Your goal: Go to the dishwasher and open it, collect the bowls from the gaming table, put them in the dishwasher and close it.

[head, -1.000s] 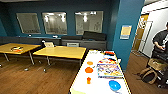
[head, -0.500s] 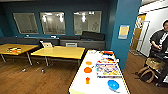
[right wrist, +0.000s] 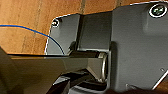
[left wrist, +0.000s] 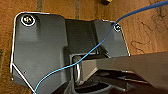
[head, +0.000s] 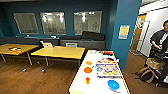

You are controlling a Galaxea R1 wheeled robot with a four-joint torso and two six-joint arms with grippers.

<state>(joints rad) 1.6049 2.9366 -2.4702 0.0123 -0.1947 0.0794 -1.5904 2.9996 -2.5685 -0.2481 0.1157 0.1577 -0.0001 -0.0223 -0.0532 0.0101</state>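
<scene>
Head view showed the gaming table (head: 82, 85) running away from the camera in the lower middle, white-topped with a yellowish edge. On it lay the bowls: a blue bowl (head: 113, 85) nearest, toward the table's right side, an orange bowl (head: 87, 70) farther along on the left side, and a smaller-looking orange one (head: 89, 63) beyond that. A small orange cup (head: 87, 80) stood upright between the near edge and the orange bowls, well apart from the blue bowl. A colourful game board (head: 108, 70) lay flat on the right half of the top, just beside the orange bowl, with more bright items (head: 107, 53) at the far end, too blurred to name. Left of the table stood two yellow tables (head: 58, 52) on a wooden floor (head: 37, 80), and behind them a dark bench ran under three windows (head: 52, 23) in a teal wall. A teal pillar (head: 125, 30) with a notice (head: 124, 31) rose just past the table's far right corner. At the right edge a person (head: 160, 42) in dark clothes stood near a brown bag (head: 146, 73). Both wrist views showed wooden floor (left wrist: 147, 32) behind the robot's dark plate, with a blue cable (left wrist: 100, 43) crossing it; whether either gripper's jaws were released or clenched could not be told.
</scene>
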